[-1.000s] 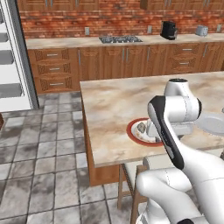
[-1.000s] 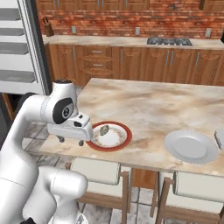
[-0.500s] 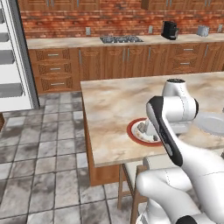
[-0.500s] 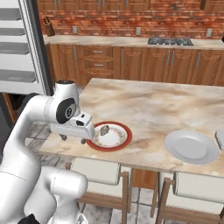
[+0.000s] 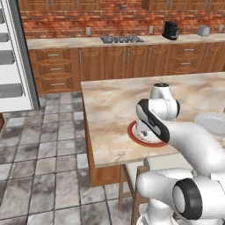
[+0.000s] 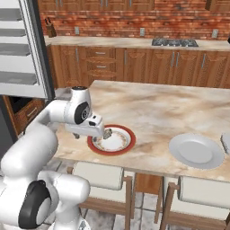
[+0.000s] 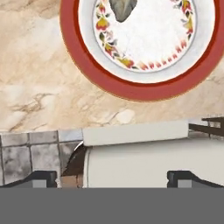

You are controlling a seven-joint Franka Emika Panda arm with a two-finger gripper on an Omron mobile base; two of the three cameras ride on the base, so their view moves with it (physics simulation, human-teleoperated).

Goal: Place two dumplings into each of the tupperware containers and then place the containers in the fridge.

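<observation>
One mottled grey-green dumpling [image 7: 122, 8] lies on the round red-rimmed plate [image 7: 140, 89], also seen as a small lump [image 6: 108, 133] on the plate's left side [image 6: 121, 150]. My gripper [image 7: 113, 178] hangs over the counter's near edge just short of the plate, open, with its fingertips [image 7: 41, 177] wide apart and nothing between them. In the right base view the gripper [image 6: 90, 134] sits low at the plate's left rim. The fridge [image 6: 22, 49] stands open at the far left, its shelves showing [image 5: 13, 57]. The tupperware containers are out of view.
A round pale grey plate [image 6: 196, 150] lies on the island counter [image 6: 157, 108] to the right of the red-rimmed one. White stool seats [image 7: 140, 153] stand under the counter's near edge. Wooden cabinets and a stove [image 5: 121, 39] line the back wall.
The hand has crept slightly right toward the red-rimmed plate. The jaws stay open and the dumpling has not moved.
</observation>
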